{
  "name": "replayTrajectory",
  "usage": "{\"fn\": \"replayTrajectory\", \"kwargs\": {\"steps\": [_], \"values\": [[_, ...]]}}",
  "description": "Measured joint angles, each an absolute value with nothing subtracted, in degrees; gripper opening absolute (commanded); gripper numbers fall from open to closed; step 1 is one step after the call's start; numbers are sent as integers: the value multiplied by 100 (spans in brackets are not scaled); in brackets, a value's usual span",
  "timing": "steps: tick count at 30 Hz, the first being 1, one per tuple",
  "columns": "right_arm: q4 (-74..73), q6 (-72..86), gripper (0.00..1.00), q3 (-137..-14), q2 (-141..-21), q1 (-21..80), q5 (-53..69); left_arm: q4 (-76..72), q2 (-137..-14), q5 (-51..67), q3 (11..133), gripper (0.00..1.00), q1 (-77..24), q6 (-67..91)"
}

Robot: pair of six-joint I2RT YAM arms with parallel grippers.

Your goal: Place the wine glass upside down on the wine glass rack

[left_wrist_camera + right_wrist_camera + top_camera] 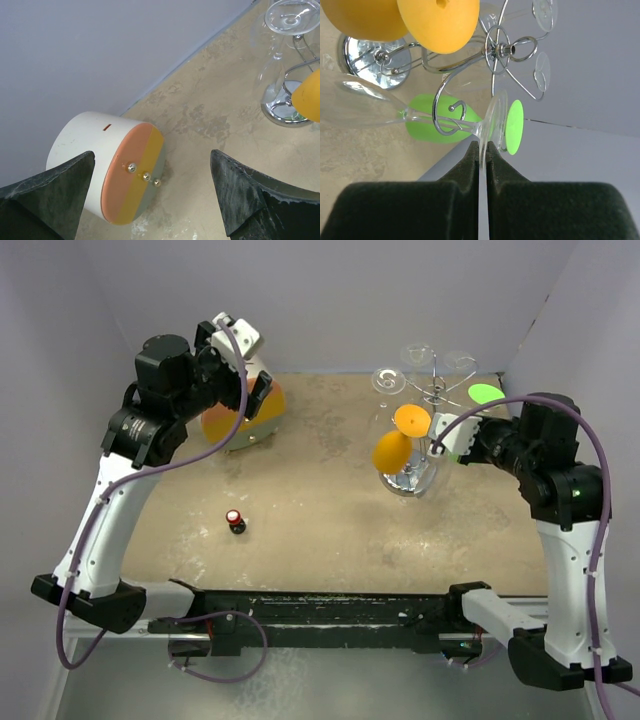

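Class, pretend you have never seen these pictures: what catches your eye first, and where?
A bright orange glass hangs on the wine glass rack, right of centre. There the right gripper pinches the foot of a clear wine glass between its fingers. Far left, the open left gripper hovers over a white drum with an orange, yellow and grey face.

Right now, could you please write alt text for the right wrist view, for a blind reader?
The right hand pinches the foot of a clear wine glass, its stem crossing a curled arm of the wine glass rack; an orange glass hangs alongside.
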State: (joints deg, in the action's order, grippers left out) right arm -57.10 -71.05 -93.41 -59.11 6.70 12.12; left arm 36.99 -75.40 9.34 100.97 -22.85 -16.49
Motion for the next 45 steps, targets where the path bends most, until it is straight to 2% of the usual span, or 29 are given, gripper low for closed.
{"fn": "replayTrajectory", "kwargs": {"steps": [20,29,45], "values": [[-5601,-6853,4,-8851,-5874,604,980,3697,-7387,982,10084,99,-2250,-1651],[-5533,-6840,12,-8729,-5872,604,967,3697,-7376,985,10038,99,-2248,-1651],[-5374,-6807,13,-8571,-5841,604,849,3693,-7343,1007,9874,99,-2213,-1651]]}}
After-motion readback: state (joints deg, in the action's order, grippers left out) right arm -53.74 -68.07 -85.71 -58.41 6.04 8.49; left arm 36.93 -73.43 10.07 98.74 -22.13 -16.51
